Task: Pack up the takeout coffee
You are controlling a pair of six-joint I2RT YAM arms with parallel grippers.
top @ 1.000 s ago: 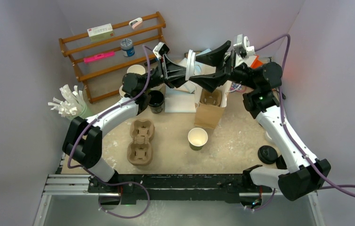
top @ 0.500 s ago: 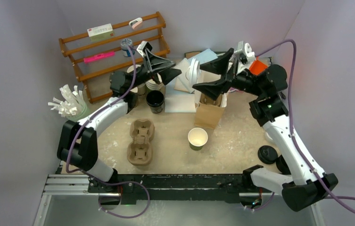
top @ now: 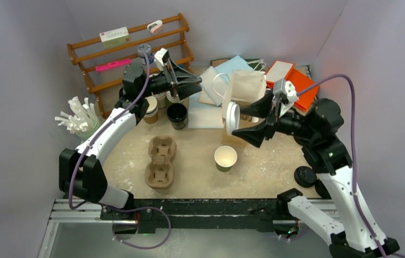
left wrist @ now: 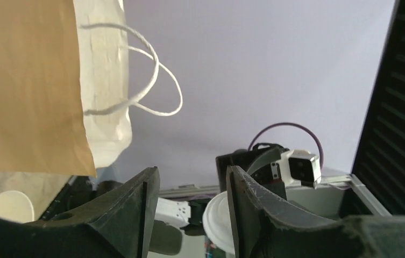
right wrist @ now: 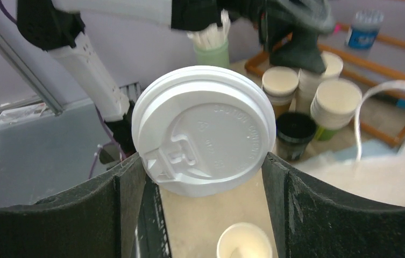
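My right gripper (top: 239, 122) is shut on a white plastic lid (top: 232, 119), held on edge in front of the brown paper bag (top: 243, 91). In the right wrist view the lid (right wrist: 205, 129) sits between both fingers (right wrist: 283, 183), gripped at its rim, above an open paper cup (right wrist: 243, 243). That cup (top: 225, 157), white inside and with no lid on it, stands on the table a little nearer than the bag. My left gripper (top: 193, 86) hangs open and empty at the back left by the shelf. In its wrist view, its fingers (left wrist: 141, 199) stand apart with nothing between them.
A pulp cup tray (top: 160, 161) lies left of the cup. An all-black cup (top: 177, 114) and stacked paper cups (top: 151, 107) stand by the wooden shelf (top: 130, 59). Straws (top: 76, 119) are at far left, black lids (top: 305, 176) at near right, flat bags and cards (top: 291, 80) at the back.
The left gripper has opened, let go of the lid and drawn back left toward the shelf. The right gripper has carried the lid down and nearer, from above the bag toward the open cup.
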